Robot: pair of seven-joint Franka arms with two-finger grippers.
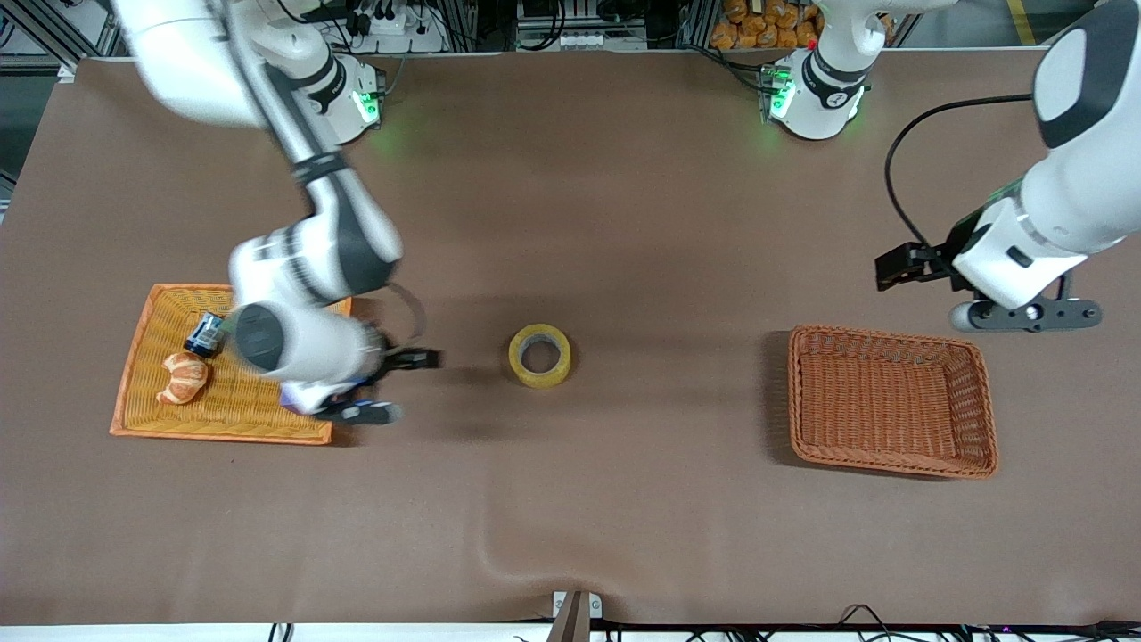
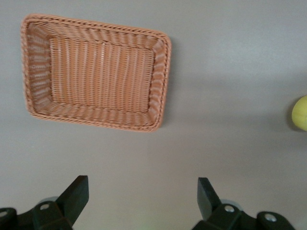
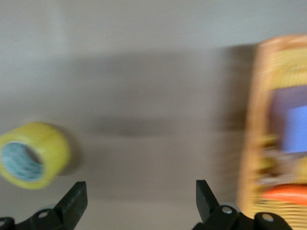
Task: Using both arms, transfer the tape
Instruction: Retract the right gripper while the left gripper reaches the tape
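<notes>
The yellow tape roll [image 1: 540,355] lies flat on the brown table, midway between the flat tray and the deep basket. It also shows in the right wrist view [image 3: 33,154] and as a sliver in the left wrist view [image 2: 301,112]. My right gripper [image 1: 401,385] is open and empty, low over the table between the tray's edge and the tape [image 3: 141,196]. My left gripper [image 1: 909,267] is open and empty, held over the table beside the deep basket, toward the robots' bases [image 2: 142,196].
A flat orange tray [image 1: 143,357] at the right arm's end holds a croissant [image 1: 184,377] and a small dark object [image 1: 205,333]; a purple cube [image 3: 295,122] shows in it too. A deep woven basket [image 1: 891,456] stands at the left arm's end.
</notes>
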